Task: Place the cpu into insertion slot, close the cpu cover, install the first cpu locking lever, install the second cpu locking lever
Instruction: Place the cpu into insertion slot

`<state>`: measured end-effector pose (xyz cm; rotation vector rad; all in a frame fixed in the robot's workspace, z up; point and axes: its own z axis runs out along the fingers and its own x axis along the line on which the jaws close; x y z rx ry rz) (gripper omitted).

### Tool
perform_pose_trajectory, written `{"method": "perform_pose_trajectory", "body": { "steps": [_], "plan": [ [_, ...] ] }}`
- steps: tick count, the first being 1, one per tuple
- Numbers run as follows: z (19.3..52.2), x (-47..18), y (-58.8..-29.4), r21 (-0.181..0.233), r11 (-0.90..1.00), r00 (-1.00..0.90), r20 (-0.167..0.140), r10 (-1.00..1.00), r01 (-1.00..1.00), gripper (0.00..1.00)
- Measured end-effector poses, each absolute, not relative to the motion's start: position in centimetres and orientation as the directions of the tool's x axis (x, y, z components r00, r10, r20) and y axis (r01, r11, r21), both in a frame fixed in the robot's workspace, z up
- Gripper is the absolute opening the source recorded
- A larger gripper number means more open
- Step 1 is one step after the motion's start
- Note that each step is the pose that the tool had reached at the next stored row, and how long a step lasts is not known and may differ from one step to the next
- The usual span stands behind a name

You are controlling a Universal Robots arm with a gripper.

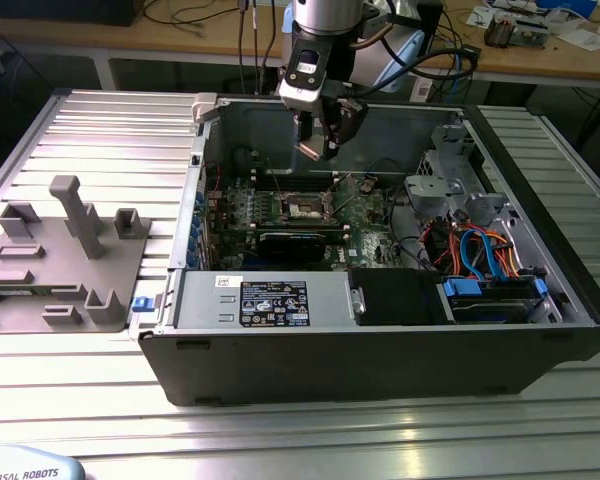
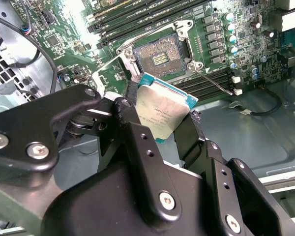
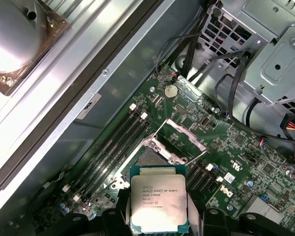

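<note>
In the exterior view, the end effector [image 1: 320, 148] hangs in the upper middle of the frame, inside an open computer case [image 1: 380, 370] that lies on its side on a ribbed metal table [image 1: 80, 130]. It is well above the green motherboard [image 1: 365, 215]. The insertion slot [image 1: 302, 208] shows as a dark square on the board, almost straight beneath it. The case also holds a black card [image 1: 295, 240] just in front of the slot and a labelled grey box [image 1: 265, 300] along the near wall. A bay with blue and orange cables [image 1: 485, 245] sits toward the exterior view's right. A grey fixture plate [image 1: 60, 265] rests on the table at the exterior view's left.

In the second wrist view, the cpu [image 2: 164, 110] is clamped between two black fingers [image 2: 132, 125] that press on opposite edges. The chip is not quite square, so it has a long axis. It is tilted, silvery top toward the camera, with one corner pointing at the insertion slot [image 2: 160, 56]. The slot is apart from the chip, its gold contact field bare inside the metal rim. A thin wire lever [image 2: 212, 81] is swung out beside the rim.

In the first wrist view, the cpu [image 3: 158, 201] faces the camera flat, its sides square to the fingers [image 3: 113, 221], held clear of the board. The chip partly hides the insertion slot [image 3: 148, 157]. The cpu cover [image 3: 186, 132] stands tilted up off the socket, with the board visible through its window. Long memory slots [image 3: 113, 147] run beside the socket.
</note>
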<state>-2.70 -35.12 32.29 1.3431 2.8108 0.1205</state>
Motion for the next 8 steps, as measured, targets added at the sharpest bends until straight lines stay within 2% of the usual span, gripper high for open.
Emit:
{"method": "perform_pose_trajectory", "body": {
  "steps": [8],
  "plan": [
    [32.27, -2.70, -35.12, 0.078, 0.619, -0.621, 0.009, 0.783, 0.781, 0.54]
  ]
}}
